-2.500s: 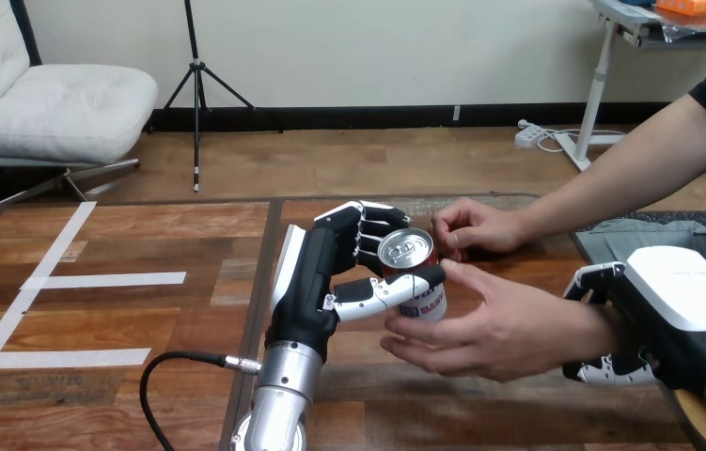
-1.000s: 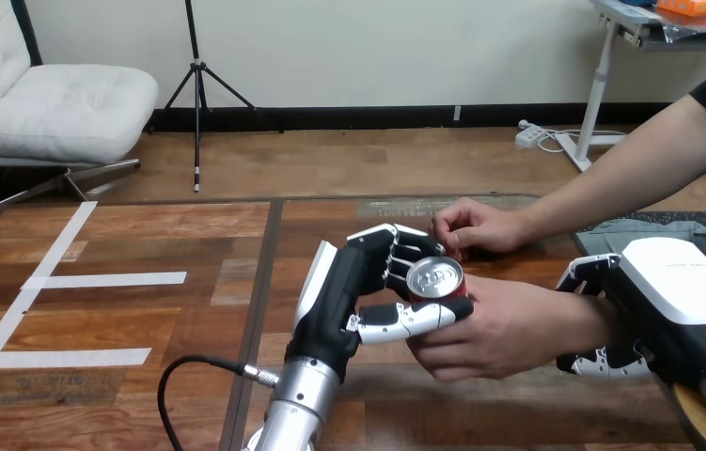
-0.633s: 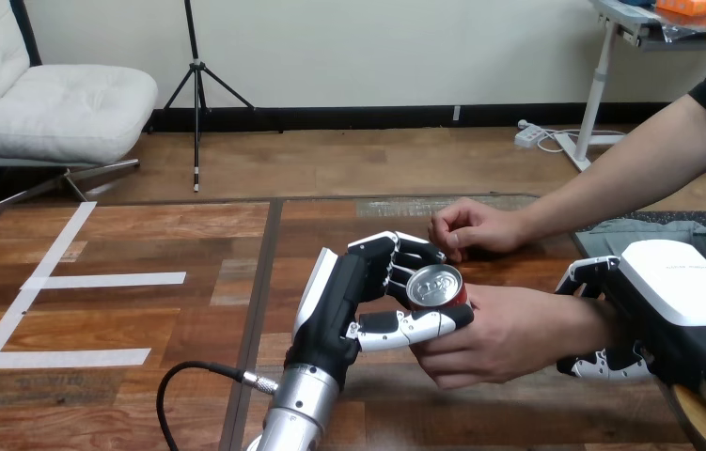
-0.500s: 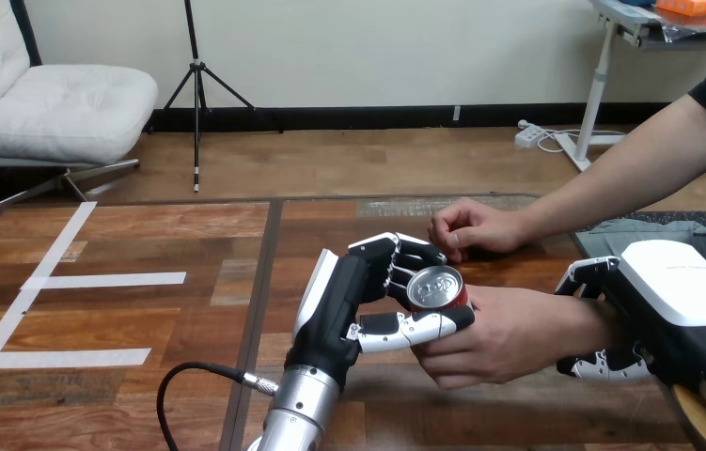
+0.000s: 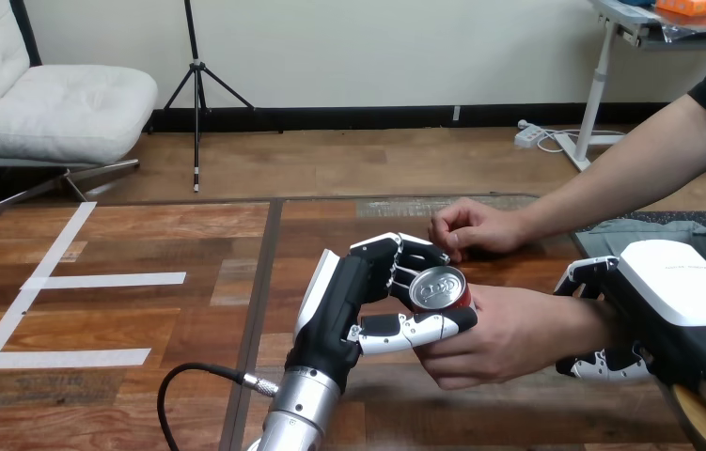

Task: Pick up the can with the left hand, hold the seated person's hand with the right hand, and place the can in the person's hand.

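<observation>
While the left hand grips the red, silver-topped cylindrical metal can at centre, it rests in the person's near hand; right hand curls round that hand's wrist, near right.

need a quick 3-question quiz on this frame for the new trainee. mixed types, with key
1. True or false: the left hand is open and clear of the can.
2. What is the right hand shut on? A) the can B) the person's wrist C) the table edge
3. Fill in: besides the robot's fingers, ____ also touches the can.

Key:
1. False. Its fingers and thumb are curled round the can.
2. B. Its fingers curl over and under the wrist.
3. The person's nearer hand, cupped against the can's right side.
</observation>
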`<state>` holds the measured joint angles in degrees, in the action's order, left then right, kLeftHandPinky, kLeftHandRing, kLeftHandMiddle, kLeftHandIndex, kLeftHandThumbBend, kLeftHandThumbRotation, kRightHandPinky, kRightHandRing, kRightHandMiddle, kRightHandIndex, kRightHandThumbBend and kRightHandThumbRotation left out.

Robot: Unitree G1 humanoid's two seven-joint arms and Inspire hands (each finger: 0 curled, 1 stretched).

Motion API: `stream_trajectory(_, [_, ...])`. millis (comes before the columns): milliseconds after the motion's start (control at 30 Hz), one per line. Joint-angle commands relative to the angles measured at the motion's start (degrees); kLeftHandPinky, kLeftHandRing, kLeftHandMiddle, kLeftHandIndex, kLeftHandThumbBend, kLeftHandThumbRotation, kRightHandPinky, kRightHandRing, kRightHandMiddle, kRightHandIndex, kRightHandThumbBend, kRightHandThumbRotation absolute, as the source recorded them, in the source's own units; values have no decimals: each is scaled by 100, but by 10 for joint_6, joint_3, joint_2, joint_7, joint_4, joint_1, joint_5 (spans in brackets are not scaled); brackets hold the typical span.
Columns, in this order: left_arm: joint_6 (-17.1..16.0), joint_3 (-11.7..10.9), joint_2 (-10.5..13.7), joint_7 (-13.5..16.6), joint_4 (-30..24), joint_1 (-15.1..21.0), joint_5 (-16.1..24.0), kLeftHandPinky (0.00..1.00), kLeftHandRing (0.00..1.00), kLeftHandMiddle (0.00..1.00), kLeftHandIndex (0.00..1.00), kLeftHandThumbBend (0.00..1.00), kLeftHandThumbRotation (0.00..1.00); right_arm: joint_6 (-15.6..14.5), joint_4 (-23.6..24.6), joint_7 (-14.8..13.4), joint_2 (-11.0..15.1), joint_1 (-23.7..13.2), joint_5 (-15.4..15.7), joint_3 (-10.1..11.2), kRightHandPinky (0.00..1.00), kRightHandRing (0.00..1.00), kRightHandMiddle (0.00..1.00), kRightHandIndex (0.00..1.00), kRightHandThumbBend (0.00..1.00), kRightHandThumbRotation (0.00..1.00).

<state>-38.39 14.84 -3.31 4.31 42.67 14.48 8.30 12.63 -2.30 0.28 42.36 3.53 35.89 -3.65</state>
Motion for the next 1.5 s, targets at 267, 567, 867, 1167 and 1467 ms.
stream_trajectory(267, [-10, 0, -43, 2, -35, -3, -7, 45, 51, 55, 54, 65, 0, -8, -5, 1, -15, -22, -11, 8, 37, 43, 51, 54, 61, 0])
stream_trajectory(567, [-11, -1, -40, 3, -33, 0, -4, 47, 53, 56, 55, 66, 0, -6, -10, -1, -12, -25, -7, 6, 37, 43, 51, 54, 61, 0])
stream_trajectory(867, [-13, -2, -37, 2, -30, 3, -3, 51, 58, 60, 59, 70, 0, -4, -12, 0, -11, -26, -7, 6, 35, 41, 50, 54, 61, 0])
stream_trajectory(1167, [-4, -1, -33, 11, -34, 5, 8, 57, 64, 67, 66, 78, 0, -1, -13, -2, -10, -25, -8, 7, 36, 42, 50, 54, 60, 0])
stream_trajectory(1467, [16, 2, -27, 2, -40, 8, 10, 66, 76, 79, 78, 83, 2, 9, -20, -7, -6, -26, -6, 6, 37, 44, 52, 54, 59, 0])
